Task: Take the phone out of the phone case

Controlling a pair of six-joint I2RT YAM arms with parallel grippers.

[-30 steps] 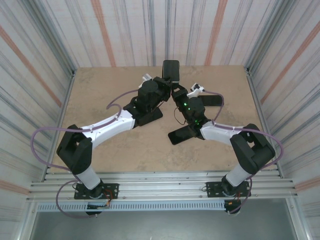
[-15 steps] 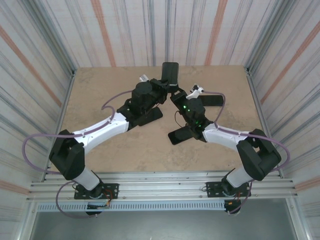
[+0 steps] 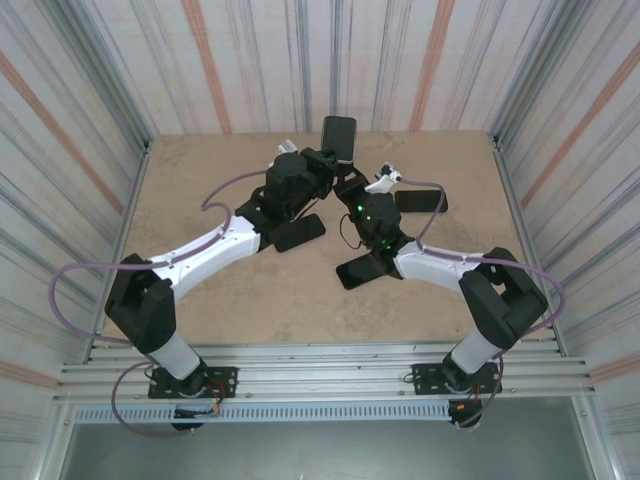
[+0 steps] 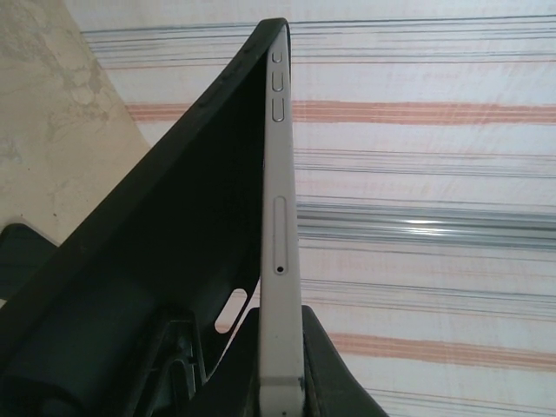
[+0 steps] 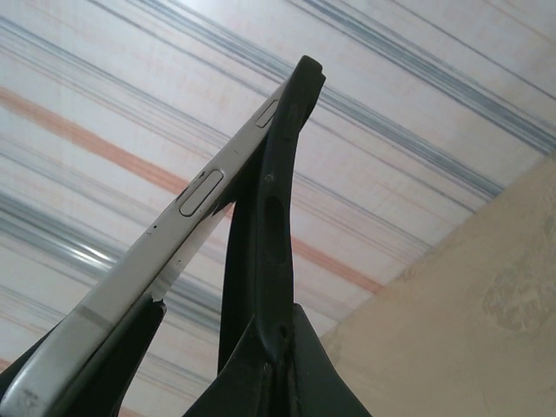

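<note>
Phone (image 4: 280, 226) up in the air, upper centre of the top view, between the two arm ends and above the far part of the desk (image 3: 200, 200).
- Left wrist view: silver side of phone runs from bottom centre to top centre, buttons near the top. Black case (image 4: 156, 261) splays away from it to the left; it meets the phone only at the top corner, and a wedge-shaped gap opens toward the bottom of the frame.
- Left jaws: closed on the lower end of the phone, at the bottom edge of the frame.
- Right wrist view: case edge stands upright at frame centre, silver phone edge leaning away to the lower left, the two joined at the top.
- Right jaws: closed on the case edge, bottom centre.
- Desk, top view: three dark flat slabs lie well apart; one slab (image 3: 300, 232) left of centre, one (image 3: 362, 269) below centre, one (image 3: 422, 200) at right, the first two partly under an arm.
</note>
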